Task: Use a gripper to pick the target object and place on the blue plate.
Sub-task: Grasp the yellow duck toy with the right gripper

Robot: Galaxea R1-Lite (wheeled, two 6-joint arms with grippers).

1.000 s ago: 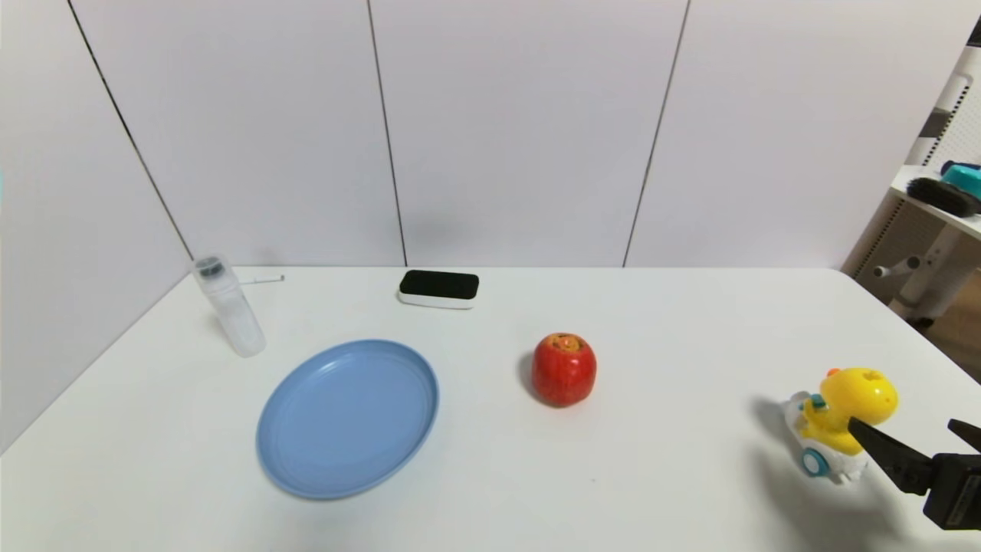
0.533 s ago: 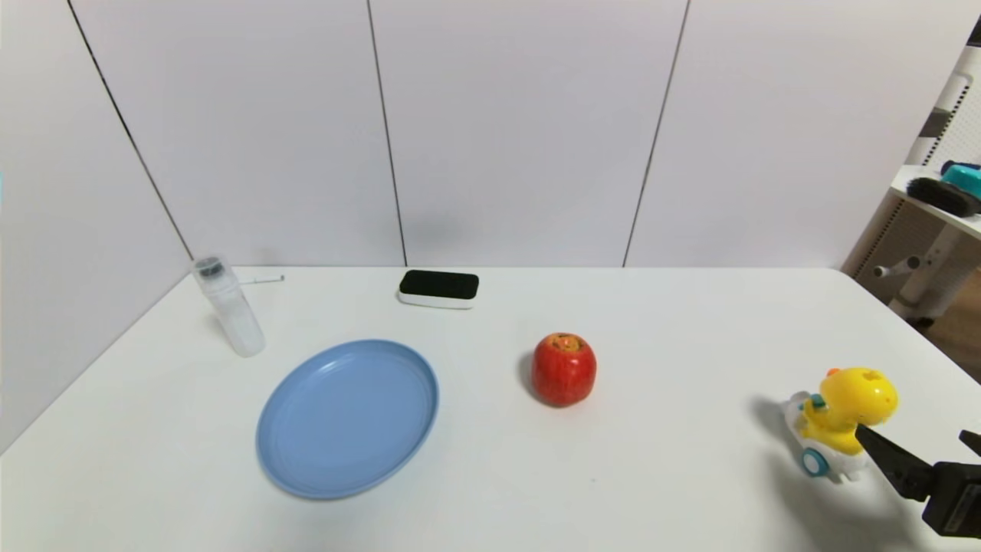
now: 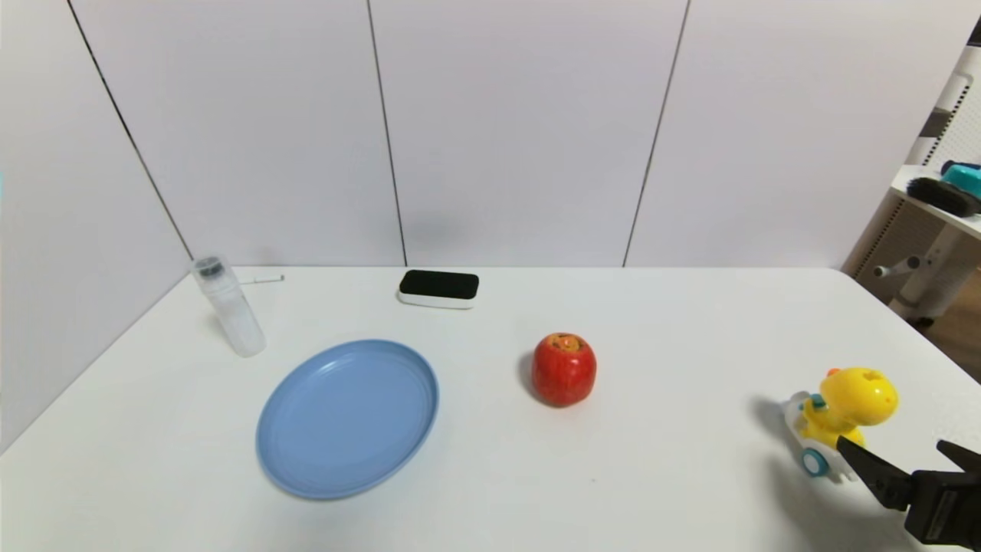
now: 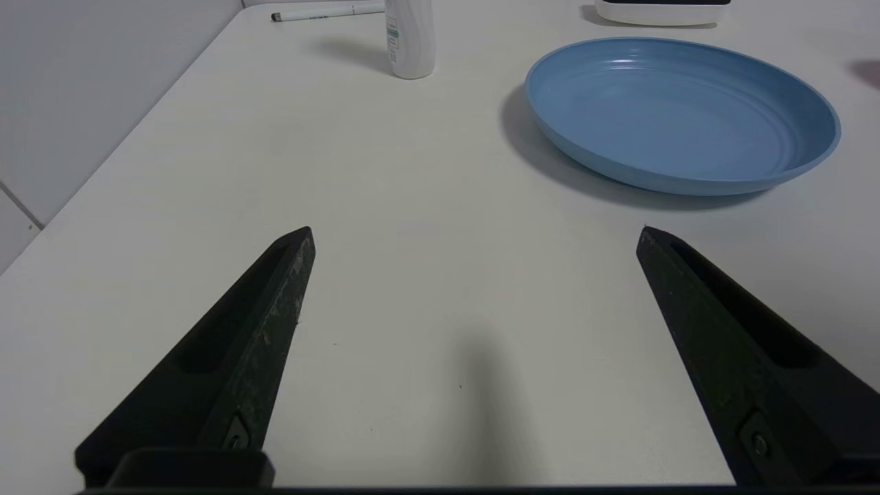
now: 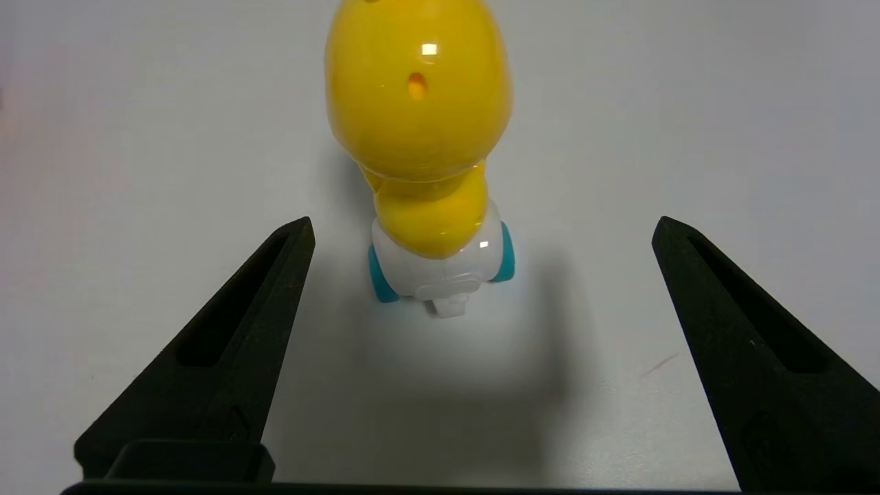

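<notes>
I have the right claw (image 3: pixel 900 452) low at the 4 o'clock corner of the surface (image 3: pixel 674 322), fingers spread wide and holding nothing, just short of the toy duck (image 3: pixel 839 418). The duck stands upright there, ahead of the tips and centred between them. The blue plate (image 3: pixel 346 418) sits well apart at 8 o'clock. My left claw (image 4: pixel 474 234) hangs parked near the plate, also spread and holding nothing.

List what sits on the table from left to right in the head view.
Clear bottle → blue plate → black-topped eraser → red apple → toy duck → right claw, open just short of the duck.
</notes>
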